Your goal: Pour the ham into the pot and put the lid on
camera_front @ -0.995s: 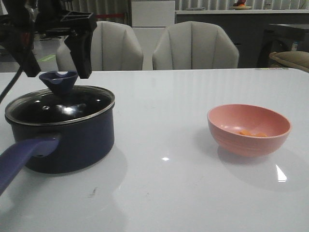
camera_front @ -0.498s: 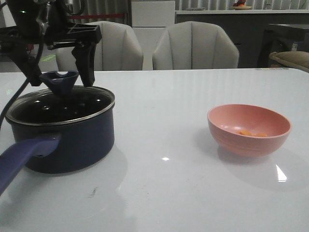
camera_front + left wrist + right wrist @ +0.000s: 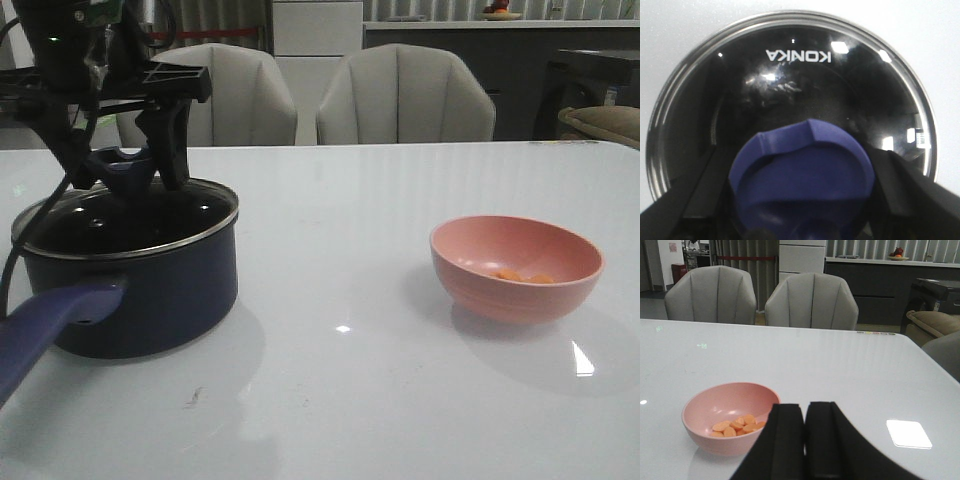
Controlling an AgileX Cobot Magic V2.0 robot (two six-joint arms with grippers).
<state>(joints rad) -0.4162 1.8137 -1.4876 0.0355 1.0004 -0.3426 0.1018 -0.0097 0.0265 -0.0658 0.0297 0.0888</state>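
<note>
The navy pot (image 3: 150,290) with its purple-blue handle (image 3: 50,325) stands at the left, and the glass lid (image 3: 130,215) rests on it. My left gripper (image 3: 128,178) is open, with one finger on each side of the lid's blue knob (image 3: 120,166). The left wrist view shows the knob (image 3: 805,165) between the fingers (image 3: 900,190) above the lid (image 3: 790,80). The ham (image 3: 522,276) lies in the pink bowl (image 3: 516,268) at the right. My right gripper (image 3: 805,440) is shut and empty, held back from the bowl (image 3: 715,440) holding the ham (image 3: 737,426).
Two grey chairs (image 3: 400,95) stand behind the table's far edge. Bare white tabletop (image 3: 340,260) lies between pot and bowl.
My left gripper has come down over the lid, so its fingers now straddle the knob instead of hanging above it. Pot, lid and bowl have not moved.
</note>
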